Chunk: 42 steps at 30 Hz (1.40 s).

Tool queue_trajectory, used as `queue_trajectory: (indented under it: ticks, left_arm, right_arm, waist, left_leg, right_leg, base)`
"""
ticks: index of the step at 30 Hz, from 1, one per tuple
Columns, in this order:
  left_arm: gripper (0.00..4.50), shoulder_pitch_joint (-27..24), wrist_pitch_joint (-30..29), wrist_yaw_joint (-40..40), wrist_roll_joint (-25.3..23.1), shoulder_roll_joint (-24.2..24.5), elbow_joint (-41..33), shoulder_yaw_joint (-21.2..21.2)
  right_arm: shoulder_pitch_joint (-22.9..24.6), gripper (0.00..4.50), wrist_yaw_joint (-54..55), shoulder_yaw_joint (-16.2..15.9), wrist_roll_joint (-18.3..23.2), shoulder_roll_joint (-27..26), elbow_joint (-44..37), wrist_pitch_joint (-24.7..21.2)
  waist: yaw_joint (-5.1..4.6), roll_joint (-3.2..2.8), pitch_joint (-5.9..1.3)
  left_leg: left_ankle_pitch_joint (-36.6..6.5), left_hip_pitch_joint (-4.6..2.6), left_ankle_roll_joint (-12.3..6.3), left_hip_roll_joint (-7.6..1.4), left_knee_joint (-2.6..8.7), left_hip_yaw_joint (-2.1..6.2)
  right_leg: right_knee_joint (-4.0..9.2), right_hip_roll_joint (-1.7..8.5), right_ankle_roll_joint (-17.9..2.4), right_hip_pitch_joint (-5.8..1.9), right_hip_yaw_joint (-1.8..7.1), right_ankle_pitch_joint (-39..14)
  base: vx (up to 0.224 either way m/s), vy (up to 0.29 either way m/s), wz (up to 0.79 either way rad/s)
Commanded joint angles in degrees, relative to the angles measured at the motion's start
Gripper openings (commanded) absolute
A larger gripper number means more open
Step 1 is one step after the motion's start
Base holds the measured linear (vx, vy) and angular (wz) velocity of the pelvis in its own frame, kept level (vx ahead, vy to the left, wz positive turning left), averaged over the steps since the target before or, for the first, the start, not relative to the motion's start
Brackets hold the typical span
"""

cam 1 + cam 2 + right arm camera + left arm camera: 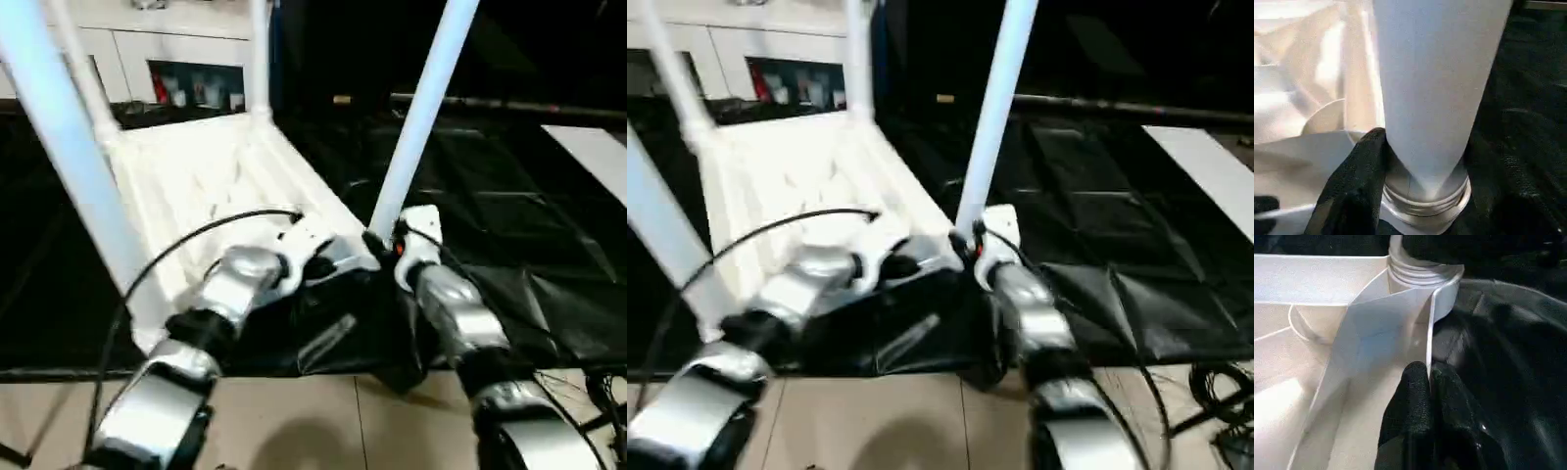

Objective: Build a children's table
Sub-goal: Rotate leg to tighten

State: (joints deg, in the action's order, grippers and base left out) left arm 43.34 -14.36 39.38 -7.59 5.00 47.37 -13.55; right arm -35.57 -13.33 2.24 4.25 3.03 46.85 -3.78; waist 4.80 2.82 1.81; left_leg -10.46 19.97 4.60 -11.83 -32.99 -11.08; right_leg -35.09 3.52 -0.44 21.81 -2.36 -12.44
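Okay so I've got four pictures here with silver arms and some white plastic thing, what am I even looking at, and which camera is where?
This is a humanoid robot assembling a white children's table. Two pictures come from cameras in its head, looking down over its silver forearms. The other two come from its wrists. The table top lies upside down on black sheeting, legs pointing up. The left gripper is shut on the table top's thin rim, seen close in the left wrist picture. The right gripper has its black fingers around the base of the near right leg, by its corner socket.
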Motion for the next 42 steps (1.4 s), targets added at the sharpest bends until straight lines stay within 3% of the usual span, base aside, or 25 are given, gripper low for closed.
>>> queue_trajectory:
  ticks: [1, 2, 3, 7, 8, 10, 12, 17, 21, 24, 26, 32, 34, 36, 42]
  left_arm:
    - [0.0, -0.2, -0.1, -1.2, -0.6, -1.8, 2.1, -1.7]
    - [0.0, -0.2, 0.2, -0.2, -1.0, -0.8, 2.3, -2.2]
    - [0.0, -0.2, 0.2, -0.2, -1.0, -0.8, 2.3, -2.2]
    - [0.0, -0.6, 1.1, 1.6, -1.2, 1.1, 2.5, -2.1]
    - [0.0, -0.7, 1.5, 2.5, -1.2, 1.8, 2.5, -2.2]
    - [0.0, -0.9, 2.5, 4.6, -1.3, 3.0, 2.4, -2.3]
    - [0.0, -1.8, 5.2, 8.4, -0.4, 5.0, 1.0, -2.3]
    - [0.0, -2.8, 6.5, 13.6, 0.9, 7.5, -1.6, -2.5]
    - [0.0, -5.2, 7.2, 25.2, 2.4, 12.2, -5.7, -4.5]
    - [0.0, -6.1, 7.4, 28.3, 3.6, 13.1, -7.5, -4.8]
    - [0.0, -7.0, 7.2, 31.8, 4.9, 14.1, -9.7, -5.4]
    - [0.0, -7.8, 5.9, 32.0, 4.8, 15.0, -11.6, -5.4]
    - [0.0, -7.9, 5.9, 31.9, 4.7, 15.0, -11.7, -5.3]
    - [0.0, -8.3, 5.5, 32.0, 4.8, 15.2, -12.3, -5.3]
    - [0.0, -8.6, 4.9, 31.6, 4.8, 15.4, -12.9, -5.2]
  right_arm:
    - [1.1, 2.05, -1.5, -2.7, -0.8, -2.2, 3.1, -2.3]
    - [1.0, 2.05, -3.5, -2.7, -0.3, -1.7, 2.7, -0.9]
    - [1.0, 2.6, -3.5, -2.7, -0.3, -1.7, 2.7, -0.9]
    - [1.0, 2.79, -7.6, -1.8, 1.5, -0.8, 0.8, 1.0]
    - [0.8, 3.08, -8.7, -1.6, 1.8, -0.1, 0.2, 1.0]
    - [0.8, 3.19, -12.4, -0.9, 3.2, 1.2, -1.6, -0.4]
    - [1.7, 3.34, -20.2, -2.5, 3.7, 5.6, -5.6, -2.8]
    - [3.7, 3.34, -29.5, -5.0, 3.9, 11.2, -10.1, -3.9]
    - [6.1, 3.34, -40.3, -8.2, 3.8, 17.0, -14.4, -4.6]
    - [6.4, 3.34, -41.3, -8.7, 3.7, 17.1, -15.2, -4.9]
    - [6.5, 3.34, -41.7, -9.3, 3.4, 16.8, -15.6, -4.9]
    - [6.5, 3.34, -44.2, -10.7, 4.0, 15.6, -15.8, -4.7]
    - [6.5, 3.34, -44.5, -10.6, 4.1, 15.5, -15.8, -4.8]
    - [6.4, 2.97, -45.0, -10.6, 4.1, 15.4, -15.3, -4.9]
    - [6.5, 2.61, -45.3, -10.8, 3.9, 15.4, -14.6, -4.6]
  waist:
    - [-0.22, -0.39, -2.01]
    - [-0.08, -0.13, -2.07]
    - [-0.05, -0.29, -2.12]
    - [-0.02, -0.25, -2.23]
    - [0.0, -0.33, -2.13]
    - [0.04, -0.26, -2.12]
    - [0.11, -0.09, -2.32]
    - [0.38, -0.12, -2.52]
    - [0.42, -0.17, -2.56]
    - [0.46, -0.12, -2.48]
    - [0.66, -0.41, -2.43]
    - [1.32, 0.03, -2.35]
    - [1.33, -0.07, -2.35]
    - [1.33, 0.25, -2.42]
    - [1.37, 0.28, -2.42]
  left_leg:
    - [-18.7, -0.55, 1.26, -1.57, 4.61, 1.41]
    - [-18.1, -0.56, 0.8, -1.65, 4.59, 1.38]
    - [-17.9, -0.56, 0.66, -1.73, 4.6, 1.36]
    - [-16.6, -0.4, 0.19, -1.72, 4.47, 1.11]
    - [-16.0, -0.33, -0.12, -1.68, 4.51, 1.05]
    - [-16.0, -0.32, -0.56, -1.68, 4.52, 1.05]
    - [-14.1, -0.11, -1.01, -1.71, 4.41, 1.06]
    - [-9.0, 0.11, -2.9, -1.66, 3.82, 0.75]
    - [-7.7, -0.04, -3.94, -1.85, 3.63, 0.63]
    - [-8.0, -0.08, -3.64, -1.88, 3.7, 0.59]
    - [-8.4, -0.23, -2.99, -2.09, 3.8, 0.5]
    - [-8.5, -0.32, -2.23, -2.09, 3.87, 0.38]
    - [-8.6, -0.38, -1.97, -2.09, 3.88, 0.42]
    - [-7.5, -0.27, -2.07, -1.99, 3.8, 0.42]
    - [-6.5, -0.26, -2.58, -1.92, 3.67, 0.38]
  right_leg:
    - [5.72, 4.46, -7.3, -0.91, 2.44, -19.1]
    - [5.59, 4.56, -7.5, -0.94, 2.46, -18.1]
    - [5.53, 4.57, -7.8, -0.9, 2.48, -17.6]
    - [5.22, 4.52, -9.1, -1.07, 2.53, -13.9]
    - [5.22, 4.48, -9.5, -1.17, 2.5, -13.1]
    - [5.3, 4.46, -9.4, -1.29, 2.49, -13.5]
    - [5.0, 4.43, -9.7, -1.72, 2.45, -11.2]
    - [4.0, 4.37, -12.3, -2.17, 2.43, -1.6]
    - [3.57, 4.27, -13.9, -2.19, 2.39, 2.1]
    - [3.54, 4.27, -14.4, -2.22, 2.27, 1.0]
    - [3.5, 4.26, -14.5, -2.0, 2.26, -0.2]
    - [3.47, 4.38, -13.7, -1.89, 2.36, -1.3]
    - [3.49, 4.42, -13.5, -1.88, 2.39, -1.4]
    - [3.26, 4.38, -13.5, -2.04, 2.39, 0.1]
    - [3.11, 4.34, -13.8, -2.11, 2.35, 1.6]
  base:
    - [0.0, 0.0, 0.0]
    - [0.0, 0.0, 0.0]
    - [0.0, 0.0, 0.0]
    - [0.0, 0.0, 0.0]
    - [0.0, 0.0, 0.0]
    - [0.0, 0.0, 0.0]
    - [0.0, 0.0, 0.0]
    - [0.0, 0.0, 0.0]
    - [0.0, 0.0, 0.0]
    - [0.0, 0.0, 0.0]
    - [0.0, 0.0, 0.0]
    - [0.0, 0.0, 0.0]
    - [0.0, 0.0, 0.0]
    - [0.0, 0.0, 0.0]
    - [0.0, 0.0, 0.0]
